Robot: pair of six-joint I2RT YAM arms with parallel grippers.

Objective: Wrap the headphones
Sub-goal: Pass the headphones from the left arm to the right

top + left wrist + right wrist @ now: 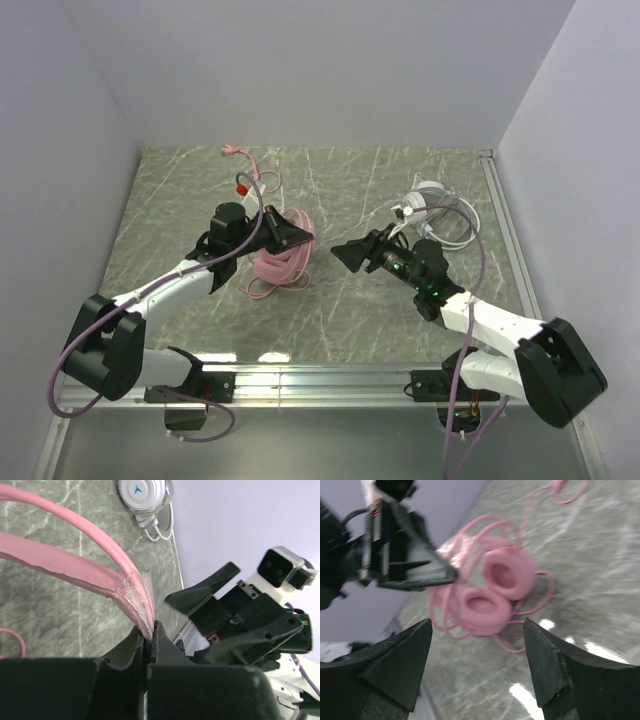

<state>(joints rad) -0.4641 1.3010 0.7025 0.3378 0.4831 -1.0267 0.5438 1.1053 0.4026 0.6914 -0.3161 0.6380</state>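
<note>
Left tool (151,629), clamped on the soft pink cord (75,572), holds it above the all-pink padded headphones (278,265) on the marbled surface (350,310); the right tool (345,254), gaping wide, should take the cord close beside that pinch, keeping loops snug

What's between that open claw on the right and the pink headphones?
Just bare table, crossed by a loose loop of pink cord from the headphones; the right wrist view shows it.
</note>
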